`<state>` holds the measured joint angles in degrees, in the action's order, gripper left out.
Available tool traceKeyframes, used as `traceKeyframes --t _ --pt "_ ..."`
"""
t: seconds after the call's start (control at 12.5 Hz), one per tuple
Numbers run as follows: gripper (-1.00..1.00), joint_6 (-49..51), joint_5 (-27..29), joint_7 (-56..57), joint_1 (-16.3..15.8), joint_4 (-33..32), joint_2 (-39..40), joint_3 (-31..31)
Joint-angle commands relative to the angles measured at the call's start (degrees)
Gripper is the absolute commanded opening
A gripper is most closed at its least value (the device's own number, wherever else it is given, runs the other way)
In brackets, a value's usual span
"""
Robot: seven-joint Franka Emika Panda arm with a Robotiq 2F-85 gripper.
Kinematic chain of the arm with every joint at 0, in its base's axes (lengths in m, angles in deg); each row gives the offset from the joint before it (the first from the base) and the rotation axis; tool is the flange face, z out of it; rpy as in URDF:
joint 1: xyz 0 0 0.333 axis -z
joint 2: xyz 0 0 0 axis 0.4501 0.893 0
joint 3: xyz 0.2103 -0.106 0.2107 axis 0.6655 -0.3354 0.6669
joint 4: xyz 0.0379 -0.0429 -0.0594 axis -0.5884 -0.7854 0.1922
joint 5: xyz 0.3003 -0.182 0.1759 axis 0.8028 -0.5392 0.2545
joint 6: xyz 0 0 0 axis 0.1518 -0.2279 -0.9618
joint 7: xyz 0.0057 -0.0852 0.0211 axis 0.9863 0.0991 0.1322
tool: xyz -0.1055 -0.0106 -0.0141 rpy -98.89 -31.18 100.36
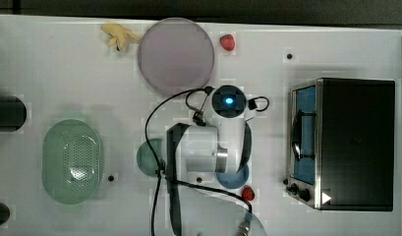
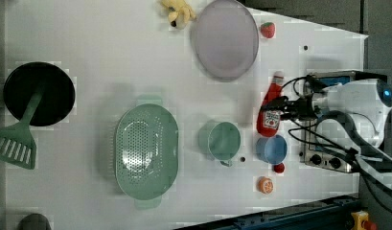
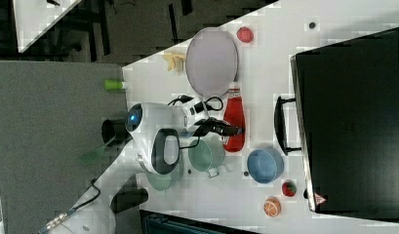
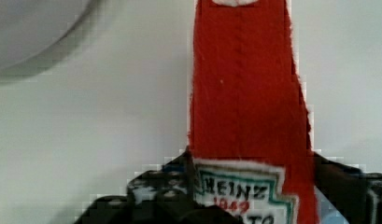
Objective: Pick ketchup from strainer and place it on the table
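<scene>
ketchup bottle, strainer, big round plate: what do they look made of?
Ketchup bottle: looks like soft fabric or felt, matte, with fuzzy edges and a centre seam, so likely a plush toy.
Strainer: pale green moulded plastic, slight sheen, perforated bottom.
Round plate: smooth greyish-lilac, matte; probably plastic, though the look leaves that open.

red ketchup (image 4: 244, 93) bottle between dark fingers (image 4: 340, 184), white table (image 4: 95, 121)

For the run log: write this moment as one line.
ketchup: above table, out of strainer | end effector: at the bottle's label end | strainer: empty | mug, blue cup: nearby
</scene>
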<state>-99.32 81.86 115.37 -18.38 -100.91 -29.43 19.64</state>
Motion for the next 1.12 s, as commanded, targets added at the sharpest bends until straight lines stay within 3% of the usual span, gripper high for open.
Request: traceKeyframes --t 0.08,0.48,0.88,1.12 --pt "1.0 -0.5 0.0 1.4 -0.2 0.5 -1.5 -0.4" --pt "1.0 3.3 0.0 0.3 -0.1 9.2 -8.9 -0.9" --pt "1.0 23.8 0.0 -16.8 -0.1 26.4 -10.2 -1.0" --pt "1.0 37.2 0.0 -18.4 -0.2 35.0 -10.2 -0.6"
